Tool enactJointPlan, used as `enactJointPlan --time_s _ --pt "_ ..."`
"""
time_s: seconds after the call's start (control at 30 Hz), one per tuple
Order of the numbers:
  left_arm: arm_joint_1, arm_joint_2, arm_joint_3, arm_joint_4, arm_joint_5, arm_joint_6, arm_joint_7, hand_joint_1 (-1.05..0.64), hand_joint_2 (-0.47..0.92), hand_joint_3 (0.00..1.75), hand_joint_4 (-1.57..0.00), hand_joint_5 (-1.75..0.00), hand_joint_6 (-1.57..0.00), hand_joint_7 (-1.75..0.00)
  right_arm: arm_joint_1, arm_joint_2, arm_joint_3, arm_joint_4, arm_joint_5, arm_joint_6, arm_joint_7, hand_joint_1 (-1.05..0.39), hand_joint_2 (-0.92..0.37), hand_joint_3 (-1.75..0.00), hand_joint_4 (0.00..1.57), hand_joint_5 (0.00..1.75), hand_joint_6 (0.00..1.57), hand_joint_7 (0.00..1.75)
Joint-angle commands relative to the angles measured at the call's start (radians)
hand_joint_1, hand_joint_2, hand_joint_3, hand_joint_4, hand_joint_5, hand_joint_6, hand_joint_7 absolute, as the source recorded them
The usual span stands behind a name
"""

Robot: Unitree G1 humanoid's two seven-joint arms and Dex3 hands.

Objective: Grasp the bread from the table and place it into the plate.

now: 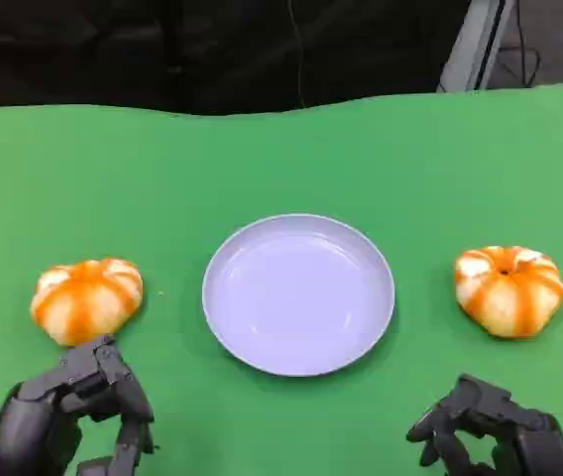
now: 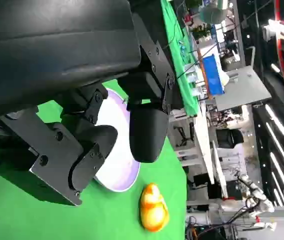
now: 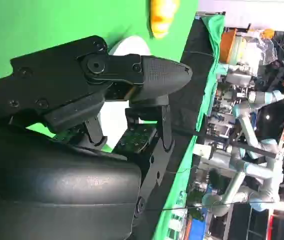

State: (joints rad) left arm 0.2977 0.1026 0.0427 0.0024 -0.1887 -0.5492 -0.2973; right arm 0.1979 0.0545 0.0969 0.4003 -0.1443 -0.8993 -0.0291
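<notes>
Two orange-and-cream striped bread rolls lie on the green table, one to the left of the plate [image 1: 86, 298] and one to its right [image 1: 509, 289]. The pale lilac plate [image 1: 299, 297] sits between them with nothing in it. My left hand [image 1: 73, 412] hovers just in front of the left bread, its fingers nearly closed and holding nothing. At the lower right, my right hand [image 1: 490, 431] is well in front of the right bread and also holds nothing. The left wrist view looks past its fingers [image 2: 144, 135] to the plate [image 2: 117, 167] and the right bread [image 2: 153, 207]. The right wrist view shows the left bread [image 3: 163, 15].
The green cloth [image 1: 291, 159] covers the whole table up to its far edge, with dark background beyond. Open cloth lies between each bread and the plate. Wrist views show lab equipment and other robot arms [image 3: 252, 130] beyond the table.
</notes>
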Motion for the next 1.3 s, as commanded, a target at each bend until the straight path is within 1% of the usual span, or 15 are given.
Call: enactJointPlan --time_s 0.03,0.53,0.57,0.63,0.77,0.8,0.83,0.87,0.93,0.97,1.03,1.07,1.1,1.17,1.3 --pt "0.009 0.011 0.006 -0.008 0.005 -0.004 -0.004 0.02 0.41 1.42 -0.82 -1.75 -0.73 -1.62 0.004 -0.014 -0.009 -0.007 0.011 -0.008 -0.004 -0.69 -0.91 -0.47 0.83 1.57 0.89 1.23" --pt "0.008 0.013 0.009 -0.016 0.0 0.015 -0.004 0.01 0.44 1.38 -0.81 -1.75 -0.74 -1.6 0.001 -0.013 -0.008 -0.002 0.017 -0.011 0.001 -0.69 -0.92 -0.46 0.83 1.57 0.89 1.23" --pt "0.005 0.019 0.009 -0.018 -0.007 0.024 -0.01 0.02 0.45 1.36 -0.8 -1.73 -0.73 -1.57 0.001 -0.013 -0.008 -0.002 0.017 -0.01 0.001 -0.69 -0.92 -0.46 0.83 1.57 0.89 1.23" --pt "0.002 0.026 0.009 -0.022 -0.014 0.038 -0.017 0.04 0.53 1.26 -0.78 -1.66 -0.74 -1.43 0.002 -0.014 -0.008 -0.004 0.019 -0.008 0.003 -0.69 -0.92 -0.46 0.84 1.57 0.89 1.23" --pt "0.003 0.026 0.011 -0.027 -0.016 0.047 -0.021 0.05 0.55 1.22 -0.77 -1.64 -0.74 -1.39 0.002 -0.015 -0.008 -0.005 0.019 -0.008 0.003 -0.69 -0.92 -0.46 0.84 1.57 0.89 1.23" --pt "-0.002 0.053 0.015 -0.043 0.05 0.07 -0.004 0.05 0.56 1.22 -0.77 -1.64 -0.74 -1.38 0.004 -0.012 -0.007 -0.008 0.019 -0.003 0.003 -0.69 -0.92 -0.46 0.84 1.57 0.89 1.23" --pt "-0.006 0.073 0.019 -0.055 0.101 0.089 0.008 0.01 0.63 0.97 -0.7 -1.32 -0.67 -1.05 0.006 -0.011 -0.005 -0.011 0.019 0.0 0.003 -0.69 -0.92 -0.46 0.84 1.57 0.89 1.23" --pt "-0.008 0.086 0.022 -0.065 0.137 0.103 0.017 -0.02 0.75 0.67 -0.7 -1.03 -0.72 -0.64 0.007 -0.009 -0.005 -0.013 0.019 0.003 0.003 -0.69 -0.91 -0.46 0.84 1.57 0.89 1.23" --pt "-0.022 0.114 0.023 -0.069 0.195 0.111 0.024 -0.07 0.87 0.37 -0.68 -0.82 -0.79 -0.26 0.008 -0.009 -0.003 -0.014 0.021 0.005 0.005 -0.7 -0.91 -0.46 0.84 1.57 0.89 1.23" --pt "-0.026 0.12 0.023 -0.07 0.208 0.113 0.026 -0.09 0.89 0.3 -0.68 -0.79 -0.8 -0.19 0.008 -0.009 -0.002 -0.015 0.022 0.006 0.006 -0.7 -0.91 -0.46 0.84 1.57 0.89 1.23" --pt "-0.028 0.124 0.022 -0.072 0.218 0.116 0.03 -0.1 0.91 0.25 -0.67 -0.76 -0.8 -0.14 0.008 -0.009 -0.002 -0.015 0.022 0.006 0.007 -0.7 -0.91 -0.46 0.84 1.57 0.89 1.22" --pt "-0.053 0.153 0.023 -0.076 0.267 0.141 0.031 -0.1 0.92 0.24 -0.67 -0.75 -0.8 -0.13 0.006 -0.008 -0.003 -0.011 0.019 0.001 0.004 -0.7 -0.91 -0.46 0.84 1.57 0.89 1.22" --pt "-0.078 0.178 0.024 -0.078 0.312 0.159 0.033 -0.28 0.92 0.17 -0.55 -0.58 -0.66 -0.05 0.004 -0.007 -0.004 -0.01 0.018 -0.002 0.003 -0.69 -0.92 -0.46 0.84 1.56 0.89 1.22" --pt "-0.116 0.21 0.025 -0.079 0.376 0.19 0.04 -0.42 0.92 0.12 -0.46 -0.43 -0.55 -0.01 0.003 -0.007 -0.005 -0.009 0.015 -0.005 0.001 -0.69 -0.91 -0.47 0.84 1.56 0.89 1.22" --pt "-0.153 0.235 0.02 -0.074 0.441 0.213 0.068 -0.51 0.92 0.13 -0.4 -0.34 -0.49 0.0 0.003 -0.008 -0.006 -0.009 0.013 -0.003 0.0 -0.69 -0.91 -0.49 0.84 1.56 0.89 1.22"
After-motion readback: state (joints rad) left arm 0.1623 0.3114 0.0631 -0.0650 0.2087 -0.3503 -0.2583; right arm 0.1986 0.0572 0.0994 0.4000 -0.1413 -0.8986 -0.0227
